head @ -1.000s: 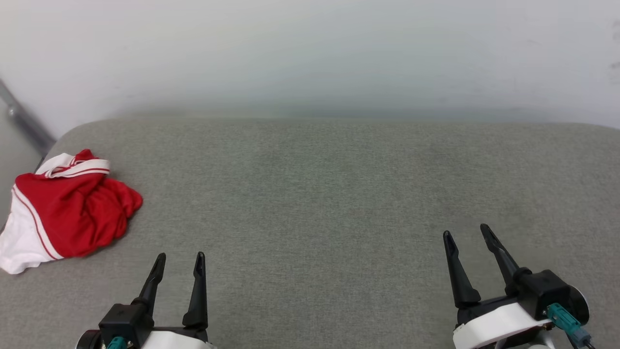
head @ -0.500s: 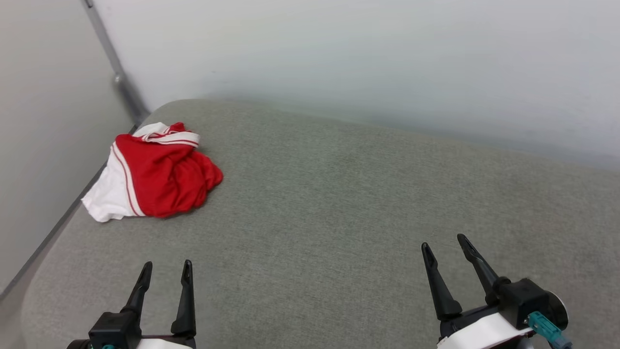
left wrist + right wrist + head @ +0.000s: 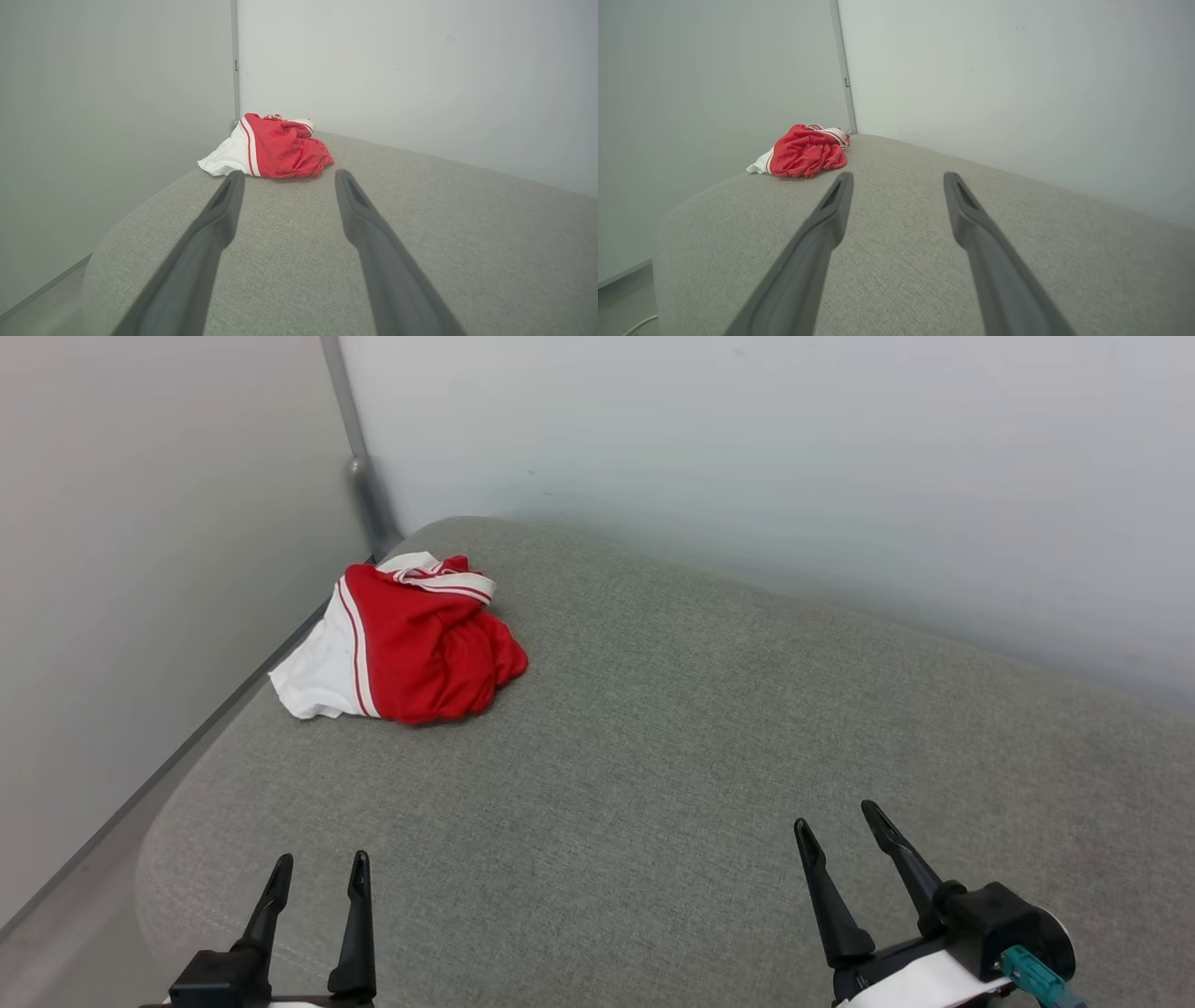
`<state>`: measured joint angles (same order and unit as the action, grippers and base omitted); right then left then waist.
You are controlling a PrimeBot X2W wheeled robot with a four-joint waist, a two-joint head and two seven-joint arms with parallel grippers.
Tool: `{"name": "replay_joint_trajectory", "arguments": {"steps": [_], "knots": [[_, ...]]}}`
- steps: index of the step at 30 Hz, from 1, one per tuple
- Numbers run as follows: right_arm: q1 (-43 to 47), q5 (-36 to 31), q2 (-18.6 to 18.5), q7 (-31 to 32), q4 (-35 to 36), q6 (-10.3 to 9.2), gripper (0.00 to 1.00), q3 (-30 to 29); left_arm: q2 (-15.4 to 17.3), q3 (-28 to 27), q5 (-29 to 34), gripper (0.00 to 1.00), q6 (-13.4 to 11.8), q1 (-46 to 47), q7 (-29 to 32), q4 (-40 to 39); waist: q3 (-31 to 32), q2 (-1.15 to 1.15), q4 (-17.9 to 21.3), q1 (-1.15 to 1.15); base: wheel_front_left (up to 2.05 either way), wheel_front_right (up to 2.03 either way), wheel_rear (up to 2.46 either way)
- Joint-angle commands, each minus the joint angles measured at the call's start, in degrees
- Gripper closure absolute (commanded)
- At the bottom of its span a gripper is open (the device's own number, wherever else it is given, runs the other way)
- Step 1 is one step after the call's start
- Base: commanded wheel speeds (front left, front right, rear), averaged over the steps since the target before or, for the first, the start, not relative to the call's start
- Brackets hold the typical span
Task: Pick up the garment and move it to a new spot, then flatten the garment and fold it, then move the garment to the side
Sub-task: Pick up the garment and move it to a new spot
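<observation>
Red jersey (image 3: 420,649) lying crumpled on grey counter (image 3: 653,756), white sleeve toward left edge. Left gripper (image 3: 319,861), spread and empty, pointing straight at red jersey, well short. Right gripper (image 3: 836,817), likewise spread and empty, sitting farther off.

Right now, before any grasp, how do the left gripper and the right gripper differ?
The left gripper is nearer the red shirt; the right gripper is farther off across the grey cushion. The left gripper's fingers point almost straight up the head view; the right gripper's fingers lean left. More of the right gripper's body is in frame than the left gripper's. Both are open, empty and clear of the shirt.
</observation>
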<state>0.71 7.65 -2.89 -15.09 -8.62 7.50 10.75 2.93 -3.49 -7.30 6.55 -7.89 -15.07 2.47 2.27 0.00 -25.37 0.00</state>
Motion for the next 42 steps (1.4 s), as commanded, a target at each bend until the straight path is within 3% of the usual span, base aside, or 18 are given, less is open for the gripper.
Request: {"name": "replay_joint_trajectory", "arguments": {"steps": [1,17,24,28,30,31,32,33,37,41,42], "knots": [[0.62,0.43,0.03,-0.12,-0.15,-0.02,0.00,0.20,-0.07,-0.06,-0.07,0.00,0.13,-0.52,-0.16,0.20,0.24,0.00,-0.40,0.00,0.00,0.00,0.00],[-0.60,-0.90,0.02,-0.12,0.20,-0.02,0.00,0.58,-0.05,-1.20,-3.47,0.00,-0.13,0.15,-0.15,2.31,-2.43,0.00,1.39,0.00,0.00,0.00,0.00],[-4.37,-6.71,0.00,-0.13,3.08,-0.02,0.00,-0.70,0.70,-2.94,-1.42,0.00,0.52,8.90,-0.16,7.17,-12.44,0.00,3.95,0.00,0.00,0.00,0.00],[-5.69,-9.01,-0.02,0.63,5.75,-0.02,0.00,-1.95,3.42,-3.64,-2.77,0.00,0.80,14.76,-0.16,9.99,-17.26,0.00,4.92,0.00,0.00,0.00,0.00],[-6.56,-10.60,0.00,1.66,7.84,-0.02,0.00,-2.58,6.09,-3.48,-4.26,0.00,0.82,18.89,-0.15,13.30,-20.15,0.00,5.63,0.00,0.00,0.00,0.00],[-7.23,-12.06,-0.02,2.72,9.93,-0.02,0.00,-2.89,9.79,-1.77,-6.19,0.00,0.88,23.35,-0.09,17.44,-22.58,0.00,6.45,0.00,0.00,0.00,0.00],[-7.23,-12.06,-0.02,2.72,9.93,-0.02,0.00,-2.89,9.79,-1.77,-6.19,0.00,0.88,23.35,-0.09,17.44,-22.58,0.00,6.45,0.00,0.00,0.00,0.00],[-7.46,-12.98,-0.03,3.60,11.83,-0.02,0.00,-3.22,14.22,0.42,-8.96,0.00,0.89,28.19,1.56,21.12,-24.67,0.00,7.27,0.00,0.00,0.00,0.00],[-8.26,-14.16,0.00,4.88,14.97,-0.02,0.00,-3.53,23.26,5.81,-15.54,0.00,0.85,36.37,6.47,26.05,-28.21,0.00,8.82,0.00,0.00,0.00,0.00],[-8.67,-15.00,0.01,5.40,16.82,-0.02,0.00,-3.84,30.70,11.03,-23.06,0.00,0.86,42.75,13.61,30.10,-31.00,0.00,9.88,0.00,0.00,0.00,0.00],[-8.67,-15.00,0.01,5.40,16.82,-0.02,0.00,-3.84,30.70,11.03,-23.06,0.00,0.86,42.75,13.61,30.10,-31.00,0.00,9.88,0.00,0.00,0.00,0.00]]}}
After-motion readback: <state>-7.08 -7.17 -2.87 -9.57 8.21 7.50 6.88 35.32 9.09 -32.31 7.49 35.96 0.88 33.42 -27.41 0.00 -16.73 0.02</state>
